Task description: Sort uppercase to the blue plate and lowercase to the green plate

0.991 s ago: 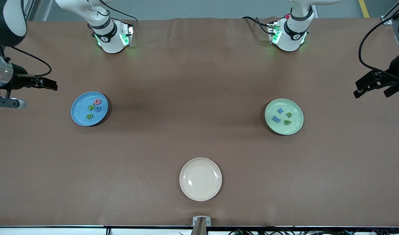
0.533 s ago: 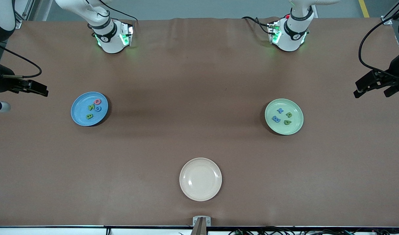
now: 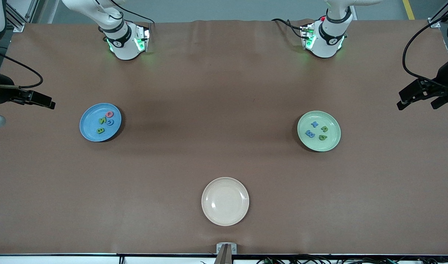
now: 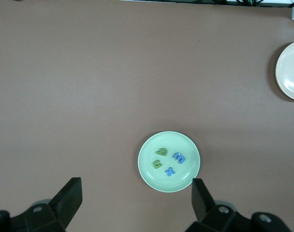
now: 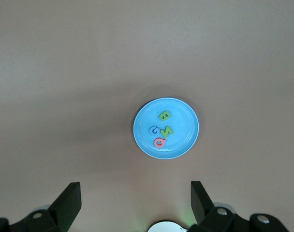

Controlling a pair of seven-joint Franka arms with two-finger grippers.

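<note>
The blue plate [image 3: 87, 126] holds the uppercase letters: pink Q [image 3: 109, 114], green N [image 3: 102, 120], blue C [image 3: 110, 122] and green B [image 3: 100, 130]. The green plate [image 3: 332, 125] holds the lowercase letters: blue x [image 3: 314, 124], blue m [image 3: 310, 134], green n [image 3: 324, 128] and green q [image 3: 322, 137]. My right gripper [image 3: 50, 104] hangs open and empty high over the table edge at the right arm's end, apart from the blue plate [image 5: 185, 121]. My left gripper [image 3: 416, 106] hangs open and empty high over the left arm's end, apart from the green plate [image 4: 187, 176].
An empty cream plate [image 3: 225, 201] sits near the front camera at mid-table; it also shows in the left wrist view [image 4: 289, 70]. The arm bases [image 3: 125, 44] stand along the table's edge farthest from the front camera.
My right gripper has drawn back toward the table edge at the right arm's end, away from the blue plate. The left arm and all letters have not moved.
</note>
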